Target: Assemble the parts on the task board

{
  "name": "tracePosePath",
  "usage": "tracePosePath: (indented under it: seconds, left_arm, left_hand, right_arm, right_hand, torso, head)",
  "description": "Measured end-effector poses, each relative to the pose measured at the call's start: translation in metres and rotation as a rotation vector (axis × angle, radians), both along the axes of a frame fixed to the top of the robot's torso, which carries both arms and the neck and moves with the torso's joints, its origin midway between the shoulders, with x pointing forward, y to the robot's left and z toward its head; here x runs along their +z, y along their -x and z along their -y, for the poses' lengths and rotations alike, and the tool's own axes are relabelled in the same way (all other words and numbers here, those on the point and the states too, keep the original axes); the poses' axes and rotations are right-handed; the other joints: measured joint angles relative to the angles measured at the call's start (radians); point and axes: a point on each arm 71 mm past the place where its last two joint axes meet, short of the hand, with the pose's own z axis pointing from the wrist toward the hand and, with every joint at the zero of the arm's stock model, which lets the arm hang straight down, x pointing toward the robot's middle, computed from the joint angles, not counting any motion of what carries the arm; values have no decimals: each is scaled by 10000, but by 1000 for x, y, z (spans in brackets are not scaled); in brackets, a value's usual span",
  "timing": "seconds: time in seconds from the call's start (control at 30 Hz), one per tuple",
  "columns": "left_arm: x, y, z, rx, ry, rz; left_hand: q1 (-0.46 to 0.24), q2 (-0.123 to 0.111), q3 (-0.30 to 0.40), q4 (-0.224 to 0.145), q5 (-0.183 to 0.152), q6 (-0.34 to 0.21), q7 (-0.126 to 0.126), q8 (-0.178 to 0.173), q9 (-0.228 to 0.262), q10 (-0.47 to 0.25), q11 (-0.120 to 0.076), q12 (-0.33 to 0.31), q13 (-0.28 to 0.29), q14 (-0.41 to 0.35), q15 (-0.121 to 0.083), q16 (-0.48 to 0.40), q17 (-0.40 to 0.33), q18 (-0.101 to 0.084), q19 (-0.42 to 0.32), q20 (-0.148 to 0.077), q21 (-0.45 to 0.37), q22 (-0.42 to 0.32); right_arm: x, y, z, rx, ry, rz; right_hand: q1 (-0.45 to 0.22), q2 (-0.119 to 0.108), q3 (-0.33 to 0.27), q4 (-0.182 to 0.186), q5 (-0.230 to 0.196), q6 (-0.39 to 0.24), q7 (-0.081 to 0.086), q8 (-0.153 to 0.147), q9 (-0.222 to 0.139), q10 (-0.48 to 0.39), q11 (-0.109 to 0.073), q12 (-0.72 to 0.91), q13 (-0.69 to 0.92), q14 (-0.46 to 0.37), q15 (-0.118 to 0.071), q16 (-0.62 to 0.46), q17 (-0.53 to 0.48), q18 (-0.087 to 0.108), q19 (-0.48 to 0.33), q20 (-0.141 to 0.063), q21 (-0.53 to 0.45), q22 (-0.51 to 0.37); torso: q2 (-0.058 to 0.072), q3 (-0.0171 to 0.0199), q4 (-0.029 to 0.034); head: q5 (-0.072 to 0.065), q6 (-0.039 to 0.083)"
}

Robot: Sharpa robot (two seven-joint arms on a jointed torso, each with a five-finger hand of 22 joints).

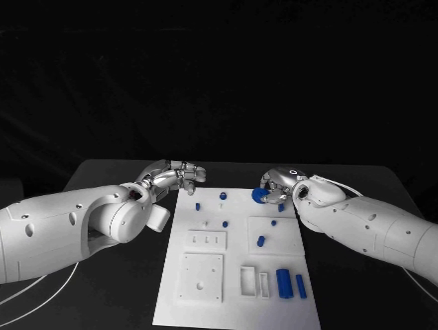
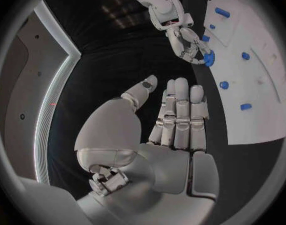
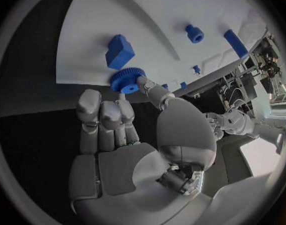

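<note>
Right hand [image 3: 127, 150] pinches the blue gear [image 3: 126, 79] at its fingertips; small, light, stiff, best held by its toothed rim.

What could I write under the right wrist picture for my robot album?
The right hand pinches a blue gear at the edge of the white task board, beside a blue block.

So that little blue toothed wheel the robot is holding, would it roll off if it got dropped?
Probably, if it landed on edge: the blue gear looks round, though its toothed rim may slow it. It seems stiff and light, since the right hand holds it with just fingertips. The teeth likely help grip. Landing flat on the task board, it should stay put.
</note>
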Motion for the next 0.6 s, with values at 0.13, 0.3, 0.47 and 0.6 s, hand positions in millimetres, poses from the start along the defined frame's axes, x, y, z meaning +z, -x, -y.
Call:
tracePosePath:
  seconds: [0.13,0.3,0.47,0.6]
  left_arm:
    - [0,0,0,-7,1,0]
    - [0,0,0,1,-1,1]
    - [0,0,0,10,-3,2]
    - [0,0,0,11,-3,3]
  left_hand:
    - [0,0,0,0,0,0,0,0,1,-1,-1,0,0,0,0,0,0,0,-16,-15,0,-1]
    - [0,0,0,0,0,0,0,0,9,-2,-3,0,-1,0,0,0,0,0,-16,-15,0,-1]
    - [0,0,0,0,0,0,0,0,9,-13,-15,0,9,0,0,0,0,0,-16,-14,0,-1]
    - [0,0,0,0,0,36,36,0,9,-14,-16,0,9,0,0,0,0,0,-16,-13,0,-2]
  right_arm:
    - [0,0,0,9,81,10]
    - [0,1,0,27,165,12]
    - [-1,4,-1,93,269,65]
    - [-1,7,-3,168,349,106]
  right_hand:
    - [-31,57,190,101,-10,77,-77,77,-12,0,0,0,0,21,-21,-38,34,1,0,0,54,0]
    - [-69,147,407,215,-40,98,-97,118,-11,41,-42,0,17,36,-35,-75,75,2,-1,1,59,-1]
    - [-135,214,545,298,-150,98,-98,118,3,55,-57,-1,28,69,-67,-107,116,2,-1,2,115,-2]
    - [-161,240,622,375,-233,99,-99,118,3,107,-110,-1,53,102,-98,-115,137,2,0,2,115,-2]
  torso:
    - [-7,0,15]
    - [-12,-2,28]
    - [-18,2,26]
    - [-19,4,19]
  head:
    - [-21,-18]
    - [-27,-33]
    - [-12,-34]
    - [-2,-35]
